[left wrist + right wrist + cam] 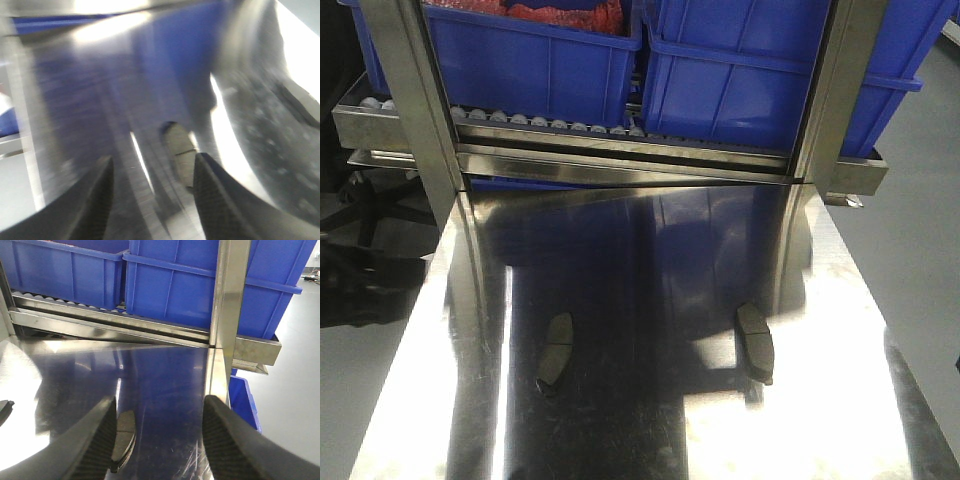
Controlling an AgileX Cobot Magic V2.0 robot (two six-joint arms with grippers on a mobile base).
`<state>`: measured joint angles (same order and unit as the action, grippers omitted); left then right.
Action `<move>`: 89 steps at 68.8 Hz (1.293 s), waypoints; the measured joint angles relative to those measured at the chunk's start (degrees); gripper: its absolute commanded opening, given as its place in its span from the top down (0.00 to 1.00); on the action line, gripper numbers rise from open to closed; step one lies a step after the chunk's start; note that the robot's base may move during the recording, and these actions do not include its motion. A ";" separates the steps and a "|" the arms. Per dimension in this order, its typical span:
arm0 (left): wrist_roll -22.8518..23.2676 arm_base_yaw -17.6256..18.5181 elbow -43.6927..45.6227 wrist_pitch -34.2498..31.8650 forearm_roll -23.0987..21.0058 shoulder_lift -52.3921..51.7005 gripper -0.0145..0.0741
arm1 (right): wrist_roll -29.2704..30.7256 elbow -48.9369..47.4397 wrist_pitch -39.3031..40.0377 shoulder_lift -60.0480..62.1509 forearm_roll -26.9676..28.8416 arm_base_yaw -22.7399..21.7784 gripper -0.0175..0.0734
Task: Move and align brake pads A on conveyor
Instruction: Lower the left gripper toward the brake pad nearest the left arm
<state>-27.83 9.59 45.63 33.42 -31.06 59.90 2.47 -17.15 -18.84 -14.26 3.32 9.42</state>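
Beside the steel table (650, 250), the left gripper (153, 162) and right gripper (161, 402) hang with jaws spread. The left pad (556, 350) lies at seven o'clock, the right pad (756, 342) at five; centre each across its width before closing.

A shiny steel table (650, 440) fills the foreground, mirroring blue, with white glare along its left and right edges. At its far edge, two steel uprights (420, 100) carry a roller shelf (550, 125) holding blue plastic bins (550, 70), one with red contents. Pale grey floor (920, 250) lies to the right.
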 measured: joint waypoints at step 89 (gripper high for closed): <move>37.89 20.16 25.03 8.40 31.06 43.46 0.28 | 0.00 0.00 -0.05 0.00 0.00 0.00 0.40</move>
<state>10.06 29.76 70.67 41.82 0.00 103.36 2.47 -17.15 -18.89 -14.26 3.32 9.42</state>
